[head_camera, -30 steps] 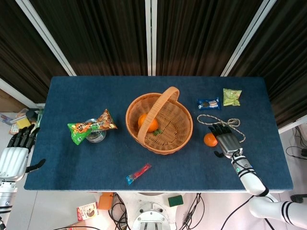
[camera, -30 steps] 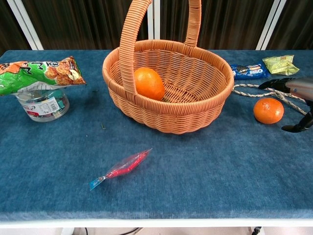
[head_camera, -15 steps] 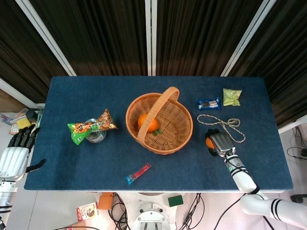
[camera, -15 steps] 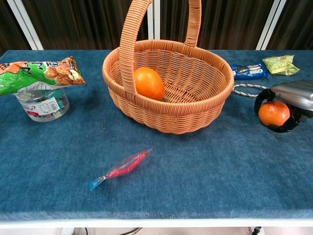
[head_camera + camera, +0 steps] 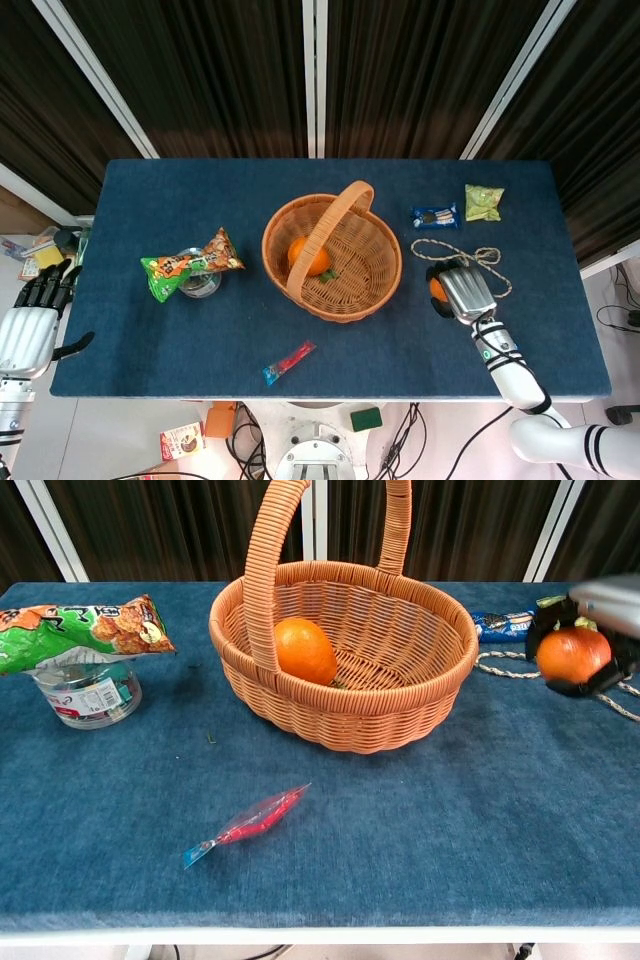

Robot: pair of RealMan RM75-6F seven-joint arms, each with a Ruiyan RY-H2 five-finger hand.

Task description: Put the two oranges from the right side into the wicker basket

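A wicker basket [image 5: 372,285] [image 5: 330,720] with a tall handle stands mid-table, and one orange [image 5: 308,256] [image 5: 305,650] lies inside it on the left. My right hand [image 5: 461,291] [image 5: 600,610] grips a second orange [image 5: 436,289] [image 5: 571,655], lifted off the cloth just right of the basket's rim. Black fingers [image 5: 540,630] wrap around the fruit. My left hand [image 5: 30,325] hangs off the table's left edge, fingers apart and holding nothing; the chest view does not show it.
A coiled rope [image 5: 470,255] [image 5: 505,665] lies under and behind the right hand. A blue cookie pack [image 5: 435,215] and a green packet [image 5: 483,202] sit at back right. A snack bag on a jar [image 5: 190,268] stands left; a red sachet [image 5: 288,362] lies in front.
The right hand closed around the orange on the table, then lifted it up off the cloth. The left hand has stayed still.
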